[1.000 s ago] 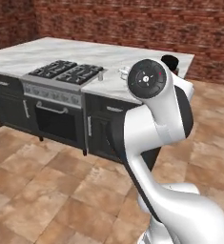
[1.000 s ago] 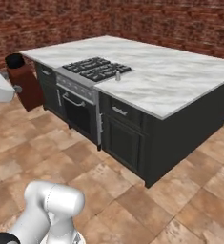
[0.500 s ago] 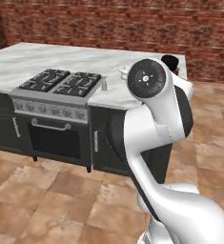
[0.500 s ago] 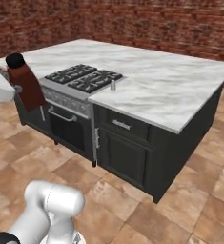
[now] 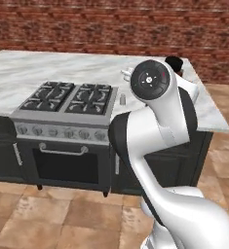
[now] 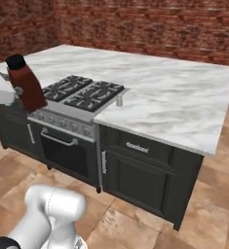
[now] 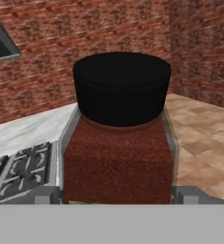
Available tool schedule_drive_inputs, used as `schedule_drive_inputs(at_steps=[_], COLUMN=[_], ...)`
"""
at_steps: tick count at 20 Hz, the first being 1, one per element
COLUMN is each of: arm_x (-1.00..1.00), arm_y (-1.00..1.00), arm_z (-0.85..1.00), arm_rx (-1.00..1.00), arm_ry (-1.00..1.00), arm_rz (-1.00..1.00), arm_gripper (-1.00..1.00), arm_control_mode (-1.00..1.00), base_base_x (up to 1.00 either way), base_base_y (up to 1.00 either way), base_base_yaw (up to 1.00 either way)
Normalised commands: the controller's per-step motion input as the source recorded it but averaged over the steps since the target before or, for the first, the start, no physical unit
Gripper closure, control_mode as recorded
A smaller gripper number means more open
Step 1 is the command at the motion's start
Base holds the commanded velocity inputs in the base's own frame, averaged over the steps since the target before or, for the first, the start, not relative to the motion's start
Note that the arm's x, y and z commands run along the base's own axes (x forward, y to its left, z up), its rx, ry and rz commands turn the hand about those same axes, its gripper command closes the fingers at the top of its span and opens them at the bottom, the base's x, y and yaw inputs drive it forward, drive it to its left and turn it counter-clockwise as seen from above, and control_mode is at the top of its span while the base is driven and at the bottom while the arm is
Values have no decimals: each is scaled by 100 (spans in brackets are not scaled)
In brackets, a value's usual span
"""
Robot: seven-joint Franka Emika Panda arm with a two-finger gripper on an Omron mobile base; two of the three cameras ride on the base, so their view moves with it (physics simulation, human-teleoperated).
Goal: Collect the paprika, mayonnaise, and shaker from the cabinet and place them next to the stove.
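My gripper (image 7: 117,192) is shut on the paprika (image 7: 118,143), a dark red-brown bottle with a black cap that stands upright between the fingers. In the right base view the paprika (image 6: 27,86) hangs in the air in front of the stove's left end, above the floor. Its black cap (image 5: 174,62) peeks out behind my arm in the left base view. The stove (image 5: 69,99) (image 6: 82,95) sits in the marble island. The small pale shaker (image 5: 122,99) (image 6: 119,100) stands on the counter just right of the stove. The mayonnaise and the cabinet are out of view.
The marble counter (image 6: 174,102) stretches wide to the right of the stove and behind it. Dark drawers and doors (image 6: 135,170) fill the island's front. A brick wall (image 5: 111,29) runs behind, and tile floor (image 6: 208,204) surrounds the island.
The whole picture has shifted as the base drove: the stove and island now sit closer and more central. The paprika stays held in the gripper.
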Motion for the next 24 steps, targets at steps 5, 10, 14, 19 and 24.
schedule_drive_inputs(at_steps=[5, 10, 14, 19, 24], arm_x=[0, 0, 0, 0, 0], arm_y=[0, 0, 0, 0, 0], arm_z=[0, 0, 0, 0, 0], arm_rx=[0, 0, 0, 0, 0], arm_ry=[0, 0, 0, 0, 0], arm_rz=[0, 0, 0, 0, 0], arm_gripper=[100, 100, 100, 100, 100], arm_control_mode=[100, 100, 100, 100, 100], base_base_x=[99, 93, 74, 73, 69], base_base_y=[95, 96, 99, 100, 99], base_base_yaw=[-30, -31, -33, -33, -32])
